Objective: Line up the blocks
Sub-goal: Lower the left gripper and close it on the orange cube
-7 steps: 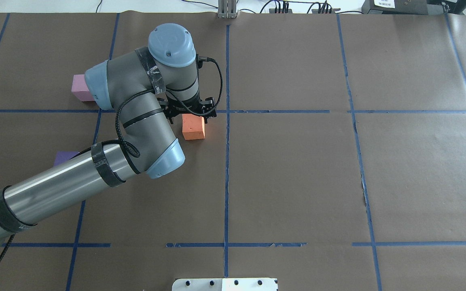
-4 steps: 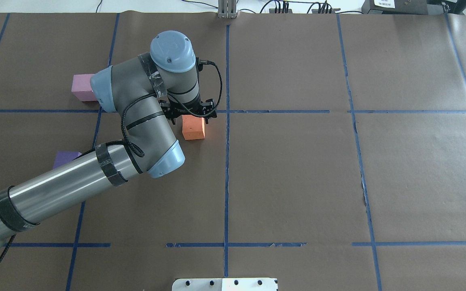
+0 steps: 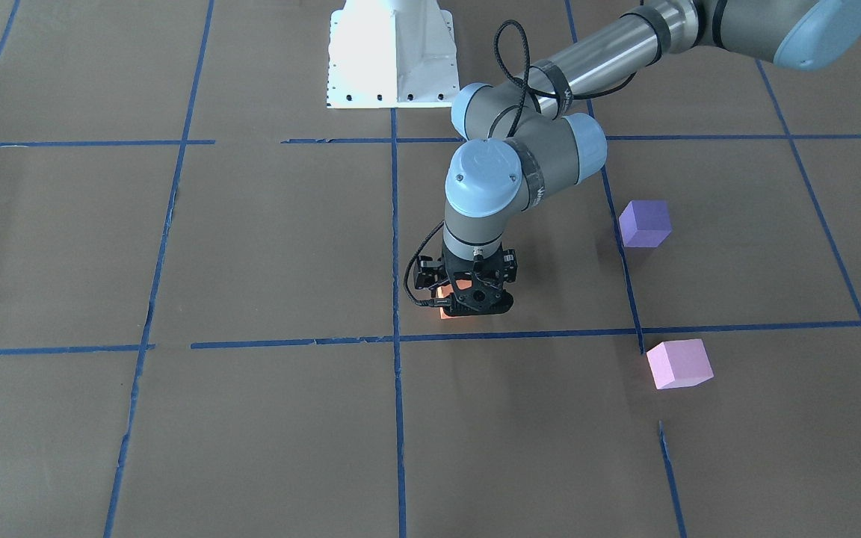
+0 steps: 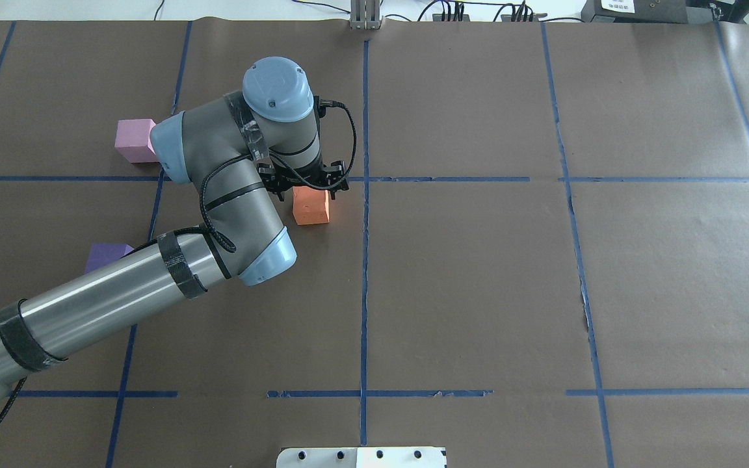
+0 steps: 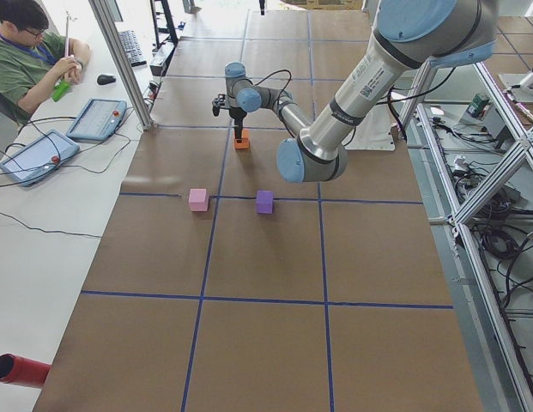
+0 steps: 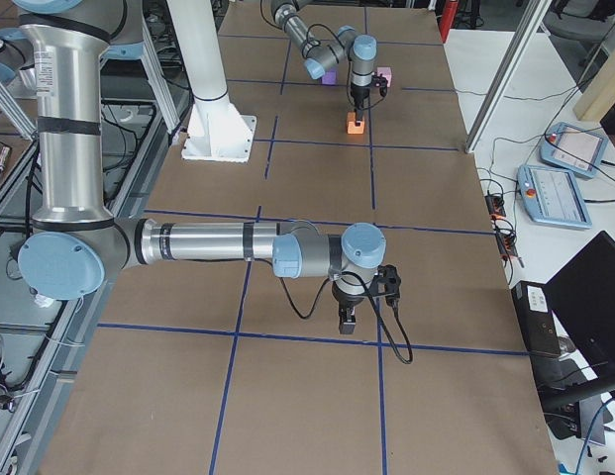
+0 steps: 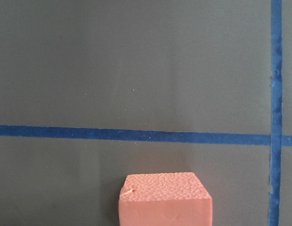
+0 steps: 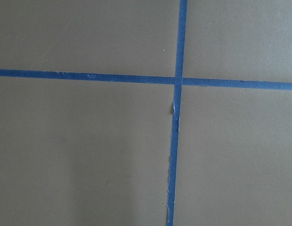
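Note:
The orange block sits on the brown table just on the robot's side of a blue tape line; it also shows low in the left wrist view. My left gripper hangs straight down over its far part, fingers mostly hidden by the wrist, and appears open around it. The light pink block and the purple block lie apart to the left, partly hidden by the left arm. My right gripper shows only in the exterior right view, low over bare table; I cannot tell its state.
Blue tape lines split the brown paper into squares. The white robot base plate stands at the table's robot side. An operator sits with tablets beyond the far edge.
The left arm's wrist has come down a little over the orange block. The orange block and the other two blocks have not moved.

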Controlling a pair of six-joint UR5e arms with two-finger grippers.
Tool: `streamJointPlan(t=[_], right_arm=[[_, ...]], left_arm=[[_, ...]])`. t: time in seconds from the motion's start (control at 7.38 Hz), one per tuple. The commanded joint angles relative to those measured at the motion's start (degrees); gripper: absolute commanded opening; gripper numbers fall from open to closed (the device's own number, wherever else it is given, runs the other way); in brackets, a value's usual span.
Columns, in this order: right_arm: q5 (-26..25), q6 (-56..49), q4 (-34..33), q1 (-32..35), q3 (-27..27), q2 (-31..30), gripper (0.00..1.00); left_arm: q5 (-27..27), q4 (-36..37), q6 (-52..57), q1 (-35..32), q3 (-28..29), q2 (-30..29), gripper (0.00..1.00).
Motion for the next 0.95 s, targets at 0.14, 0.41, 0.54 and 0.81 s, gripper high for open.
streamJointPlan(t=[0.14, 0.41, 0.54, 0.81], right_arm=[[-0.1, 0.0, 0.0, -0.1, 0.0, -0.1, 1.0], [-0.1, 0.0, 0.0, -0.1, 0.0, -0.1, 1.0], [0.0, 0.0, 0.0, 0.0, 0.0, -0.1, 1.0], [-0.1, 0.0, 0.0, 0.0, 0.0, 0.0, 1.0]], left_arm=[[0.0, -1.5, -1.2, 0.9, 1.0, 0.1, 0.86], [0.1, -2.0, -0.7, 0.9, 0.8, 0.2, 0.37], [0.1, -1.8, -0.5, 0.7, 0.2, 0.2, 0.12], [-0.2, 8.4, 5.6, -2.6, -11.2, 1.8, 0.0]])
